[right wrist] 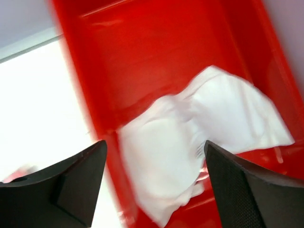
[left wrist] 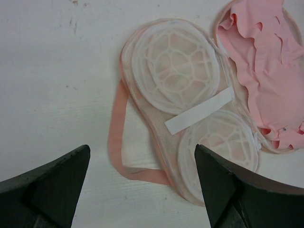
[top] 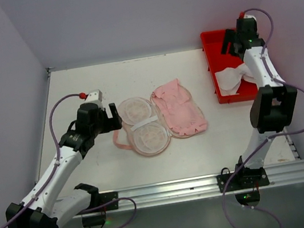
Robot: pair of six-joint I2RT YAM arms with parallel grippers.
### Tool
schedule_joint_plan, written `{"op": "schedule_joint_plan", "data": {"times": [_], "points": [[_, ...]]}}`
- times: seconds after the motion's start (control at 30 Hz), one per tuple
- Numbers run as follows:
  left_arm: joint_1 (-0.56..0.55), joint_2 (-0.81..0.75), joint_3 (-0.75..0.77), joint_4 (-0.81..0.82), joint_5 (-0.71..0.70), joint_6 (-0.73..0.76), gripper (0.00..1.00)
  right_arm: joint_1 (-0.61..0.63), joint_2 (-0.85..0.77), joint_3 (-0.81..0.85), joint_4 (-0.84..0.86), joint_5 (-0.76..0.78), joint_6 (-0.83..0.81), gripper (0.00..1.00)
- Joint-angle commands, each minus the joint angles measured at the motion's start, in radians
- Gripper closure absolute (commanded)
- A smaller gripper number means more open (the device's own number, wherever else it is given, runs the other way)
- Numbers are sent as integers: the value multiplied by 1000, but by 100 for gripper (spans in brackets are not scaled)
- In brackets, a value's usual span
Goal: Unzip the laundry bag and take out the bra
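The white table [top: 78,85] carries everything, and judging from how things lie on it the task looks only partly done. The laundry bag [top: 158,118], a peanut-shaped padded pouch in cream-peach with pink trim, lies near the middle of the table. It is unzipped and spread flat like a book: its right half is covered by a loose pink garment, its two pale round mesh domes are to the left, and nothing else is visible inside either half. At the far right corner, well apart from the bag, stands a red plastic tray [top: 208,41]. A crumpled white garment [top: 228,78], most likely the bra, lies in its near end, partly hidden by the right arm in the overhead view. The right gripper [right wrist: 154,185] hangs over that tray with its fingers spread wide and nothing between them, so the garment rests on its own. The left gripper [left wrist: 141,156] hovers just beside the bag's left edge, also wide and empty, touching nothing. The bag's thin pink loop strap [left wrist: 114,142] lies slack on the table below it. More seems left than drawing both arms clear.
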Motion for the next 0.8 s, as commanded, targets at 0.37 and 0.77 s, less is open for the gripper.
{"op": "schedule_joint_plan", "data": {"times": [0.37, 0.77], "points": [[-10, 213, 25, 179, 174, -192, 7, 641, -277, -481, 85, -73, 216, 12], [-11, 221, -40, 176, 45, -217, 7, 1030, -7, -429, 118, -232, 402, 12]]}}
